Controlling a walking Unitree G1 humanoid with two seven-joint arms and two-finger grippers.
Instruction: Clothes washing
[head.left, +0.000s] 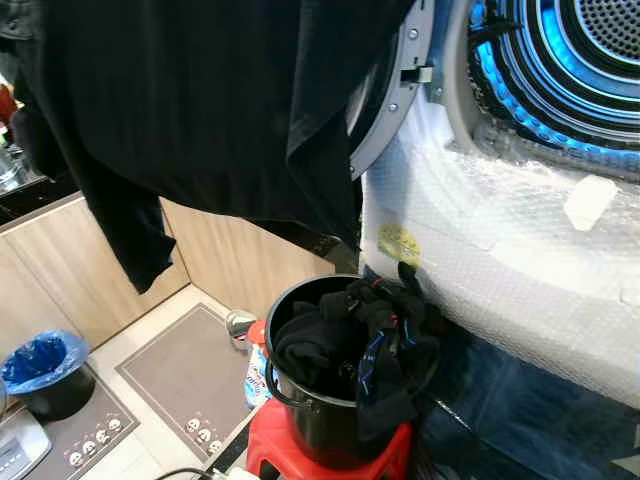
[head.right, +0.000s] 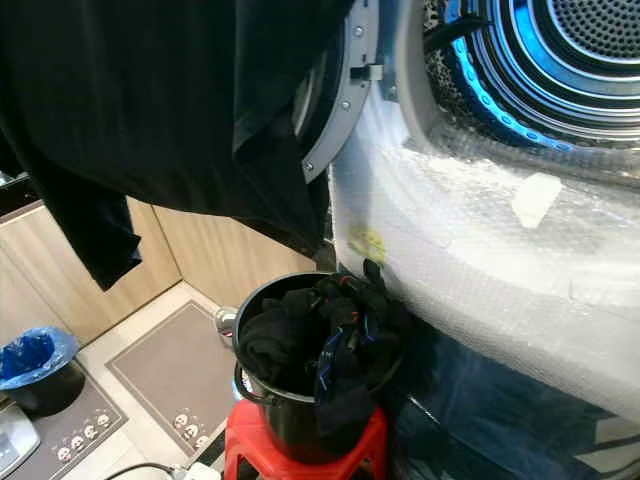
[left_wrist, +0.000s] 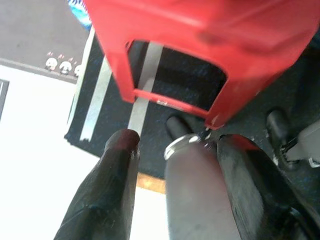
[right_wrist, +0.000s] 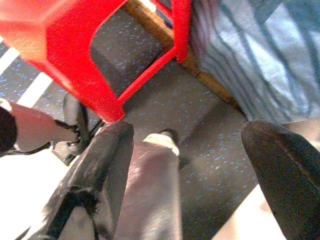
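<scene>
A large black garment (head.left: 200, 100) hangs across the upper left, in front of the washer's open door (head.left: 400, 90); what holds it is out of sight. The drum (head.left: 570, 70) glows blue inside. Below the door, a black bucket (head.left: 320, 420) heaped with dark clothes (head.left: 350, 340) stands on a red stool (head.left: 270, 450). In the left wrist view my left gripper (left_wrist: 179, 141) hangs open over the floor beside the red stool (left_wrist: 200, 45), with nothing between its fingers. My right gripper (right_wrist: 190, 132) is open too, low by the stool's leg (right_wrist: 100, 95).
Bubble wrap (head.left: 500, 270) covers the washer's front. Wooden cabinets (head.left: 60, 270) line the left. On the floor lie a grey mat (head.left: 185, 375), a bin with a blue bag (head.left: 40, 365) and a small bottle (head.left: 240, 325). A blue striped cloth (right_wrist: 260, 55) lies near the stool.
</scene>
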